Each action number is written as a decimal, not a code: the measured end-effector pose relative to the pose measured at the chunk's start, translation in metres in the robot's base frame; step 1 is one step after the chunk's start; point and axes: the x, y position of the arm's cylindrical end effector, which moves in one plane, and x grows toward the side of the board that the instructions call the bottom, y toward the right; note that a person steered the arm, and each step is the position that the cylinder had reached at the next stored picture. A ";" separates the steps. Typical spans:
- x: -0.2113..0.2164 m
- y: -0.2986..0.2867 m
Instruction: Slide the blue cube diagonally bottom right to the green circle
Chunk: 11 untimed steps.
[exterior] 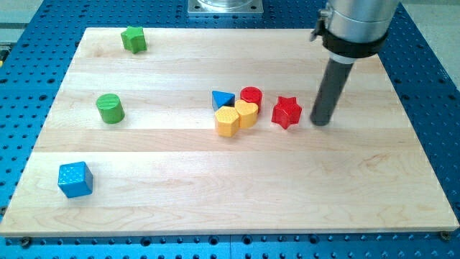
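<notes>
The blue cube [75, 179] sits near the bottom left corner of the wooden board [230, 194]. The green circle [111, 108], a short cylinder, stands above it and slightly to its right at the left side of the board. My tip [321, 120] rests on the board at the right of centre, far from both. It stands just right of a red star [286, 111], apart from it.
A green star-like block [134, 39] lies at the top left. A cluster sits mid-board: a blue triangle [222, 100], a red cylinder [251, 96], a yellow hexagon [227, 121] and a yellow heart-like block [246, 113]. A blue perforated table [431, 72] surrounds the board.
</notes>
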 end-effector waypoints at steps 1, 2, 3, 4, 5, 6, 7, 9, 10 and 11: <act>-0.002 -0.027; -0.002 -0.034; 0.008 -0.024; 0.116 -0.083; 0.181 -0.229; 0.180 -0.384; 0.167 -0.433; 0.107 -0.274; 0.107 -0.153; 0.104 -0.121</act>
